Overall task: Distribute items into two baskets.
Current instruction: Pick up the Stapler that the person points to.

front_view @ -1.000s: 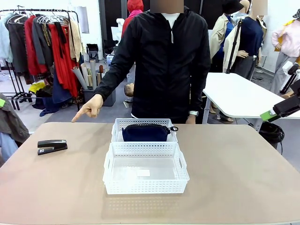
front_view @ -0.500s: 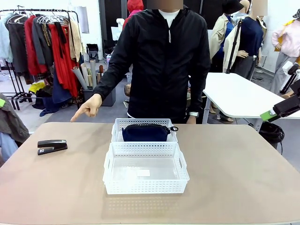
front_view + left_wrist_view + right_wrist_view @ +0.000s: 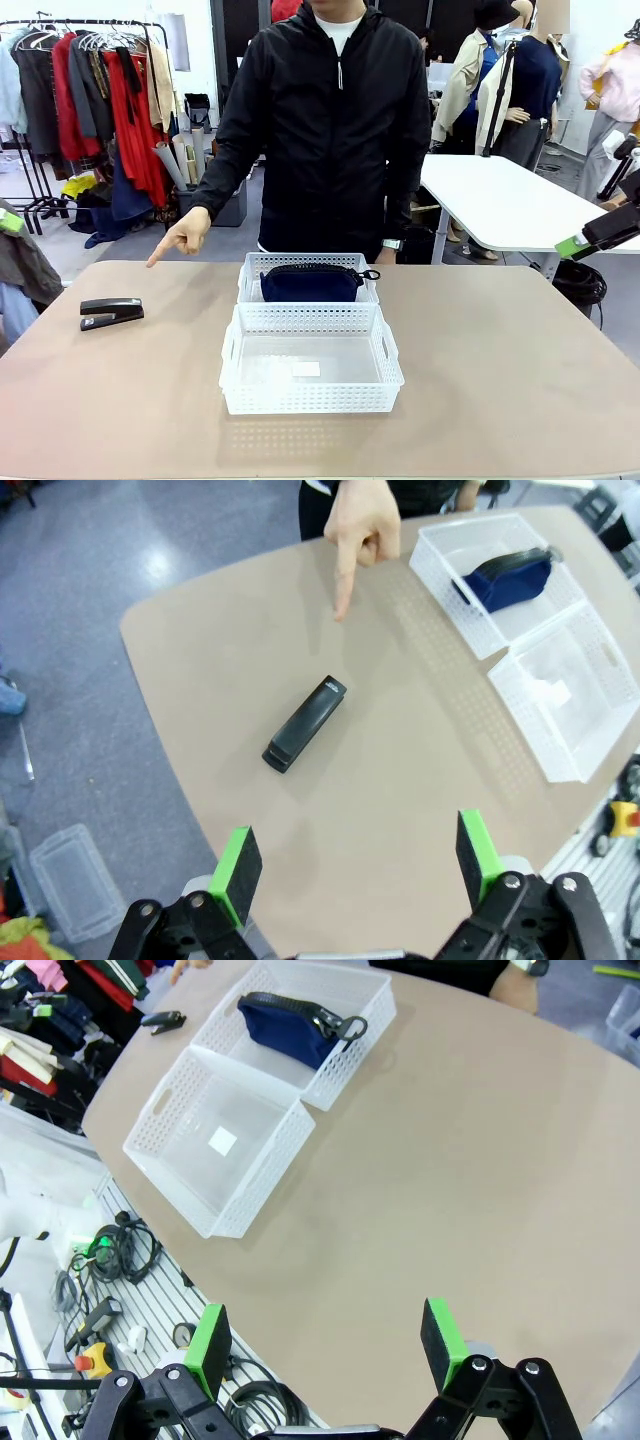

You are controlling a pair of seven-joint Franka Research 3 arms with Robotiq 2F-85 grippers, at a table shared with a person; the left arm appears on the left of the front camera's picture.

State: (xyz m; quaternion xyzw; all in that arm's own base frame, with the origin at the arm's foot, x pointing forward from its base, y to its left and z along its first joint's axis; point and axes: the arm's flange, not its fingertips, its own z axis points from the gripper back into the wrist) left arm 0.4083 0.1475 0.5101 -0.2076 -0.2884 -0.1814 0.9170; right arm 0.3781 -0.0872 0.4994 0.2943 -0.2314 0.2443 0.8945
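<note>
Both grippers hang above the table with jaws spread wide and nothing between the green pads: the left gripper (image 3: 356,858) over the left edge, the right gripper (image 3: 324,1342) over the right side. The person's hand (image 3: 185,235) reaches over the table's (image 3: 500,380) far edge towards the left corner, index finger stretched down, other fingers curled, holding nothing. The stapler (image 3: 111,312) lies flat near the left edge, long axis roughly parallel to the far edge, clear of everything. Two baskets touch long side to long side mid-table. The far basket (image 3: 250,266) holds the pouch (image 3: 310,283), lengthwise along the basket, ring pull at the right end. The near basket (image 3: 310,400) shows its clear, labelled bottom
</note>
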